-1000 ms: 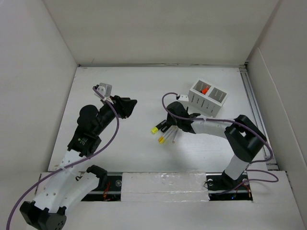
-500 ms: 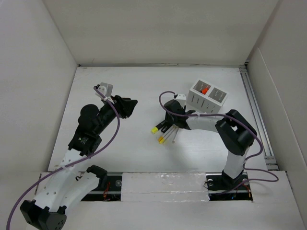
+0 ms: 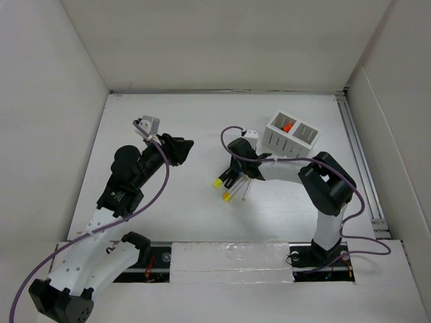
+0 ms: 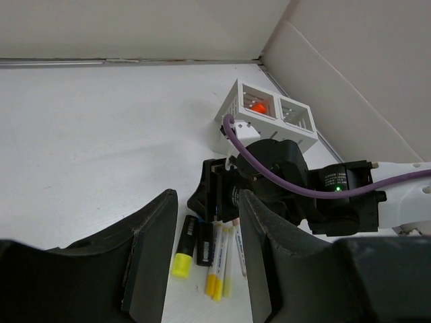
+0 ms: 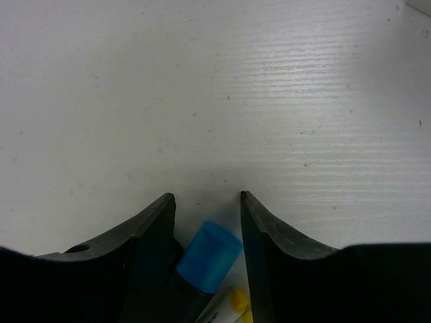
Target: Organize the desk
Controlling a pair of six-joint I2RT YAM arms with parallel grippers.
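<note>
Plain white panel walls (image 3: 222,40) enclose three sides; even, soft light

Flat matte desk tabletop (image 3: 202,128): plain white, faint ribbing. Small slotted plastic organizer box (image 3: 291,136): white, with orange item (image 3: 287,126) inside. Slim marker pens (image 3: 227,196): black and white barrels, yellow caps. Round marker cap (image 5: 209,254): blue. Cable (image 4: 233,140): purple.

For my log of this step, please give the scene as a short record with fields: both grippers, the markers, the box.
left gripper: open, empty, above the desk
right gripper: open, low, astride the blue-capped marker
yellow-capped markers: lying side by side on the desk, by the right gripper
organizer box: beyond the markers, an orange item in one compartment
</note>
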